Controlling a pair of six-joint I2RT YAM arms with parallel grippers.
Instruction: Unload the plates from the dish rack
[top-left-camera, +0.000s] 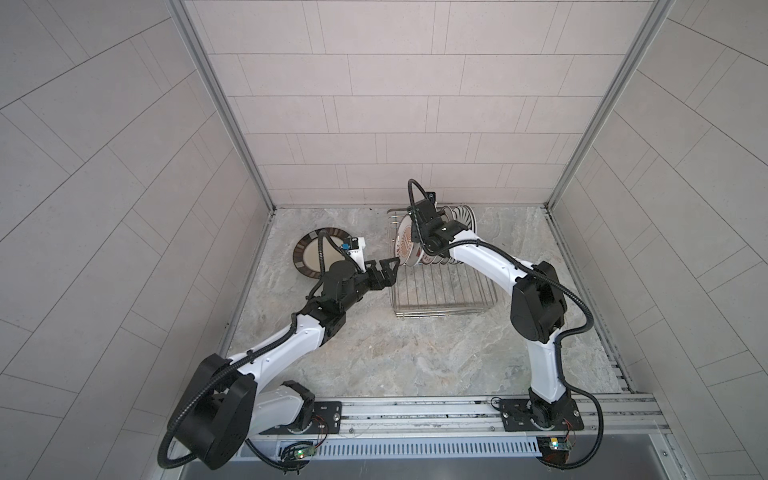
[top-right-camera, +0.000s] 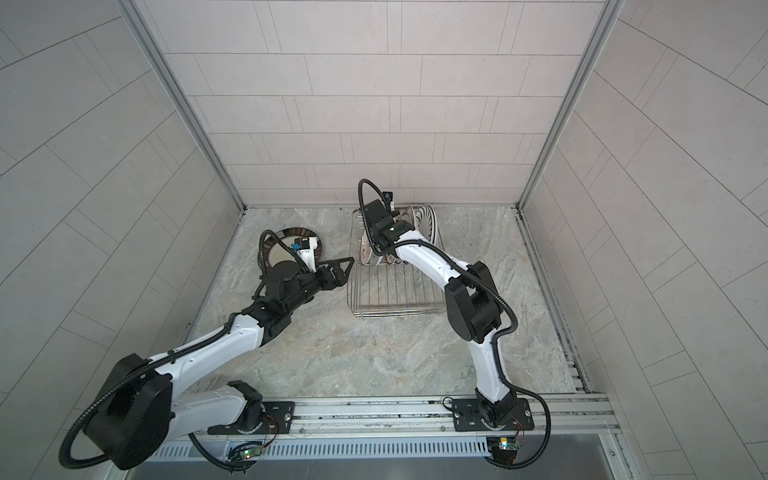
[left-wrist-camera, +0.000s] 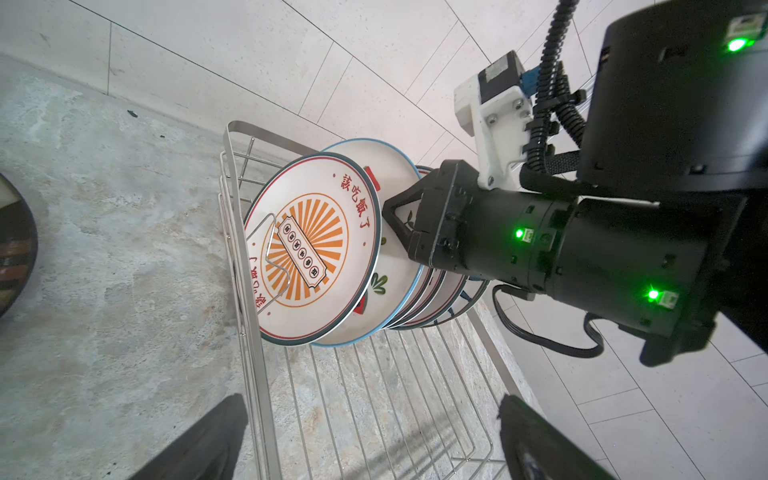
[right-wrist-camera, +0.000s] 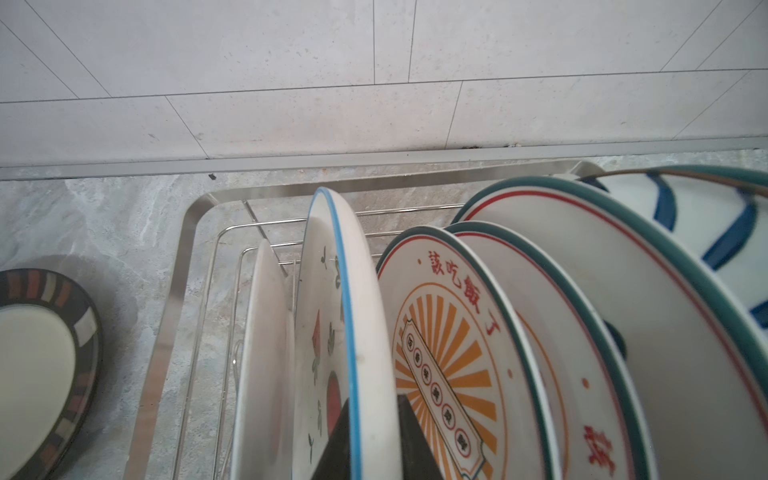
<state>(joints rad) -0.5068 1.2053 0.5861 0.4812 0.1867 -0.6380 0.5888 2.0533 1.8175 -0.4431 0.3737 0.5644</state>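
Note:
The dish rack (top-left-camera: 444, 291) (top-right-camera: 390, 291) stands at the back of the table, with several plates upright in its far end. My right gripper (right-wrist-camera: 374, 440) (left-wrist-camera: 392, 212) is shut on the top rim of the blue-rimmed plate (right-wrist-camera: 365, 311) (left-wrist-camera: 374, 158), one finger on each face. To the left of that plate stands an orange sunburst plate (left-wrist-camera: 311, 249), and more plates stand to its right. My left gripper (top-left-camera: 392, 272) (top-right-camera: 349, 270) (left-wrist-camera: 374, 440) hangs open and empty at the rack's left side. A dark-rimmed plate (top-left-camera: 309, 257) (top-right-camera: 286, 245) lies flat on the table to the left.
The near half of the rack shows only bare wire bars (left-wrist-camera: 374, 395). The tiled back wall (top-left-camera: 374, 124) rises close behind the rack. An aluminium rail (top-left-camera: 415, 411) carrying both arm bases runs along the front edge of the marble table (top-left-camera: 395, 353).

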